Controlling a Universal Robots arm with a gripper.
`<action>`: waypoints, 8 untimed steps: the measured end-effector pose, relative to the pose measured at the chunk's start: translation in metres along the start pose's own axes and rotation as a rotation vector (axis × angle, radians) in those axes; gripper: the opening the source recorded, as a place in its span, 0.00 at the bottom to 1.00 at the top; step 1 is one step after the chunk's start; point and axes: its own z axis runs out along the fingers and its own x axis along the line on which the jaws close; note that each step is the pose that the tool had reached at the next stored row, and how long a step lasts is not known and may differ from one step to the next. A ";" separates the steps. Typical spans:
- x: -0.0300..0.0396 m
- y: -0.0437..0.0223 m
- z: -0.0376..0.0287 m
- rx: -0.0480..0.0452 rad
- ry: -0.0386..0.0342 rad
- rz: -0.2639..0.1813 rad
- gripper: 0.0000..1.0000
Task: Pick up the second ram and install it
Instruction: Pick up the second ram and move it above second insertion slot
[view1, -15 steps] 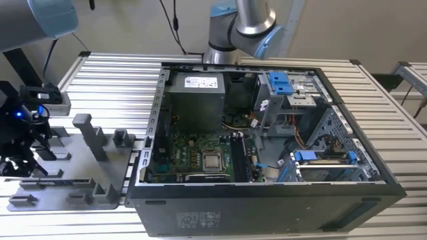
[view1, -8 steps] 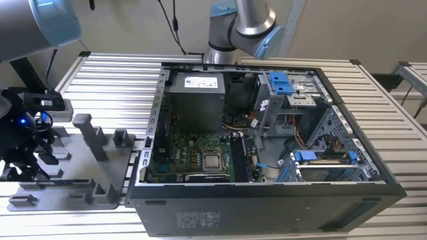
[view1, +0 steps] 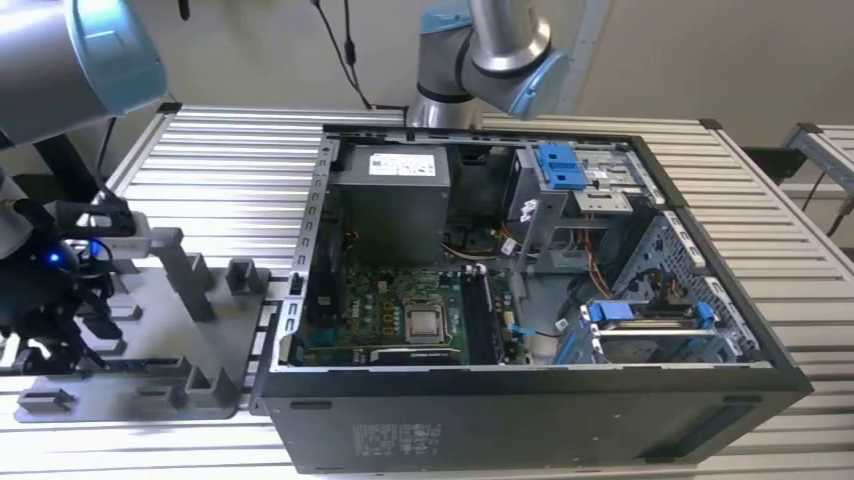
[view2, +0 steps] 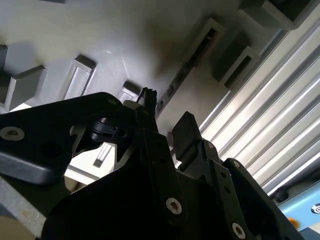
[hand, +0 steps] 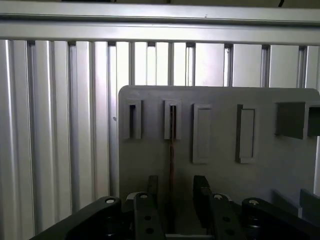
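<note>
Dark, thin second ram (hand: 172, 150) stands edge-on in gray tray (hand: 280, 165), straddled by spread claw (hand: 176, 181).

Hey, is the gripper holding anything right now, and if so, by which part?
Nothing is held yet. The open fingers straddle one end of the second ram, which stands on edge in the gray tray.

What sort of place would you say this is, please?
Probably a robotics lab or test cell for computer assembly: an open desktop computer case sits on a slatted aluminium table, beside a gray parts tray, with a robot arm beyond it.
</note>
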 end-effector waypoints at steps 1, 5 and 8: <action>0.0001 0.0000 0.0018 0.0006 0.0000 0.000 0.42; 0.0004 0.0000 0.0091 0.0038 0.0000 0.000 0.42; 0.0006 0.0000 0.0144 0.0057 -0.0001 0.000 0.42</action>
